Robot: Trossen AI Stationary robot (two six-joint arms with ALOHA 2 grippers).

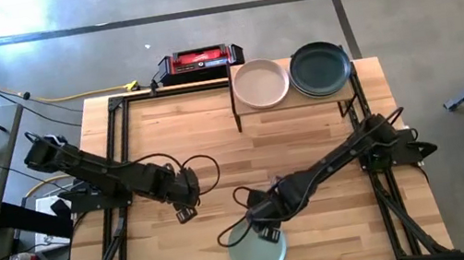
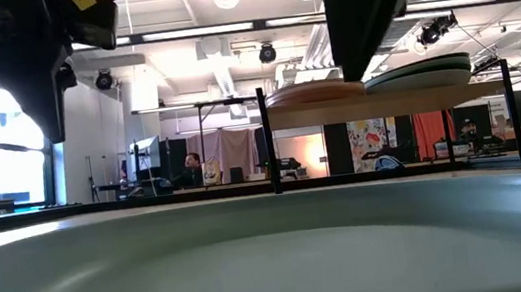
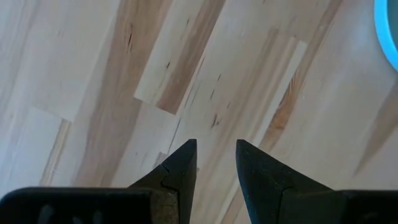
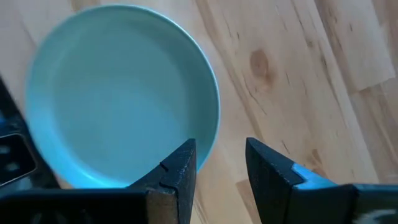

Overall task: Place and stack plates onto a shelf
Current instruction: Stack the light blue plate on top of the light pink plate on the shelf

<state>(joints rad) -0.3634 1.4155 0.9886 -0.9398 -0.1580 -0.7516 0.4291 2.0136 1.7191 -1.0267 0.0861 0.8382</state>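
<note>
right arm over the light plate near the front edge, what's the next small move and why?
Probably lower the right tool onto the light green plate's rim: its fingers are open, one over the rim, one outside it, not yet gripping. The shelf already holds two stacks.

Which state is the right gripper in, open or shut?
Open: the right gripper shows a clear gap between its fingers, above the light green plate.

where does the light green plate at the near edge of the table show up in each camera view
High view: light green plate at bottom centre, under the right gripper.
Low view: fills the foreground.
Left wrist view: only an edge sliver.
Right wrist view: upper left.
Shared landmark: the right gripper at its rim.
</note>
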